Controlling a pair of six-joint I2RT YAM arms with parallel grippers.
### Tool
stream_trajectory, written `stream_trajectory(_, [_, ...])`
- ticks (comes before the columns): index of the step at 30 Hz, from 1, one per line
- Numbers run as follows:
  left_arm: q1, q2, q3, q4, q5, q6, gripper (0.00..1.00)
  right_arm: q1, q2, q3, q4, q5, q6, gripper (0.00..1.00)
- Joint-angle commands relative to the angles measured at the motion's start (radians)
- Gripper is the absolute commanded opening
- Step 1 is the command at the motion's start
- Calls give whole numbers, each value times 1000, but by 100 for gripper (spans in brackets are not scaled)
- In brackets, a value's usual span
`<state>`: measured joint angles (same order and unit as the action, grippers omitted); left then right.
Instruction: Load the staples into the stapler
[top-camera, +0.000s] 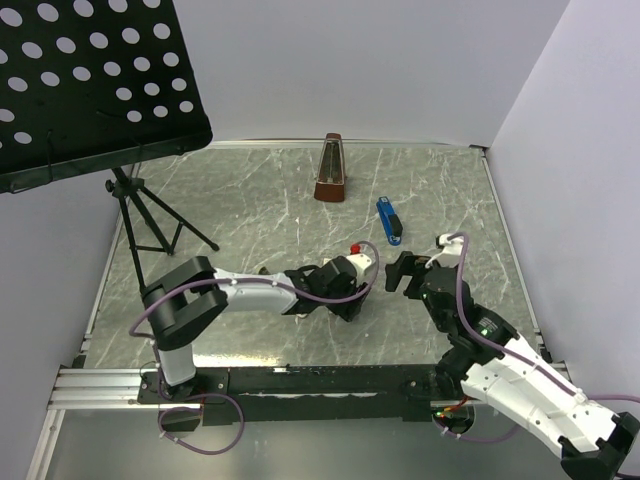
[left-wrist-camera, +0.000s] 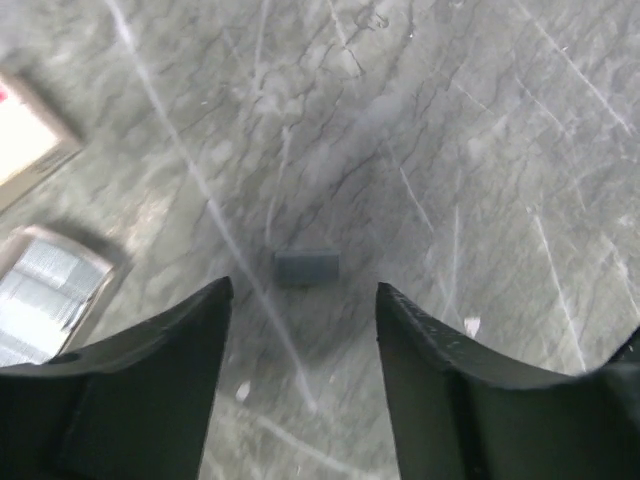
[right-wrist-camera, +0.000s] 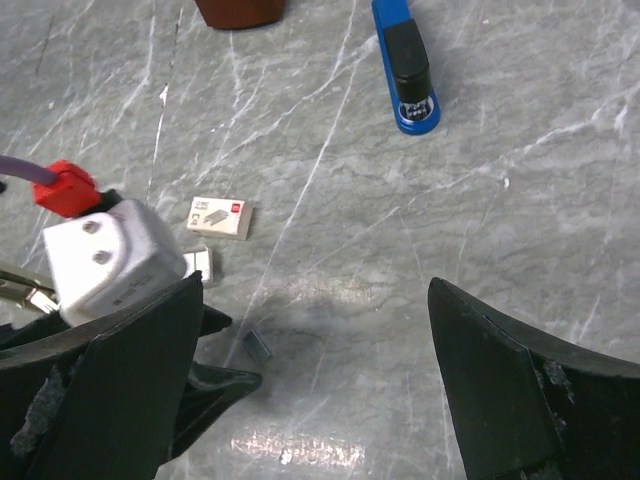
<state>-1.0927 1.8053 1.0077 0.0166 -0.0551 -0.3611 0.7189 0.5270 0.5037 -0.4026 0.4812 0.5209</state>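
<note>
Grey marble-patterned table (top-camera: 300, 200), white walls on 3 sides. At far left, a black perforated music stand (top-camera: 90, 80) on its tripod. From the near edge the left arm (top-camera: 250, 290) reaches right across the table and the right arm (top-camera: 500, 350) comes in from the near right. Their 2 tips sit close together near the table's middle. At the far side a brown metronome (top-camera: 330, 170) stands upright. To its right the blue stapler (top-camera: 390, 221) lies flat, well apart from both arms' tips.

Wrist view of the left gripper (left-wrist-camera: 305, 290): its 2 black fingers (left-wrist-camera: 150, 380) stand moderately apart and hold nothing. The whitish staple box (left-wrist-camera: 25, 140) with red print lies off to the left, outside the gap. Its inner tray (left-wrist-camera: 45, 295), showing silvery staples, lies beside it, nearer the left finger. A loose staple strip (left-wrist-camera: 307, 266), small and grey, lies flat on the table. It is centred in the gap, just beyond the fingertips, and touches neither.

Wrist view of the right gripper (right-wrist-camera: 315, 290): fingers spread wide, nothing held. The strip lies near its left finger, not touching. Box and tray lie a little farther out on that same side. The stapler is well beyond.
</note>
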Motion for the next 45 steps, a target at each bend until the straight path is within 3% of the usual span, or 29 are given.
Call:
stream_trajectory(1, [2,-171,-17,5,-49,-22,69,-6,-12,84,-44,5,-38,100])
stream_trajectory(6, [65,-332,-60,0,-84,-55,77,-6,22,122,-68,-49,-67,100])
stream_trajectory(12, [195,-610,-121,-92,-111,-105,97,-7,177,205,-114,-139,-90,100])
stream_trajectory(21, [447,-908,-267,-236,-108,-203,99,-7,474,337,-179,-332,-157,100])
stream_trajectory(29, [527,-1067,-258,-391,-164,-107,99,-1,795,447,-283,-475,-272,82])
stream_trajectory(36, [530,-1210,-323,-321,-341,20,99,51,981,533,-309,-536,-331,68])
stream_trajectory(40, [640,-1253,-374,-248,-238,24,99,76,1068,578,-329,-523,-341,55])
stream_trajectory(45, [642,-1265,-376,-257,-258,36,99,91,1145,619,-347,-491,-341,47])
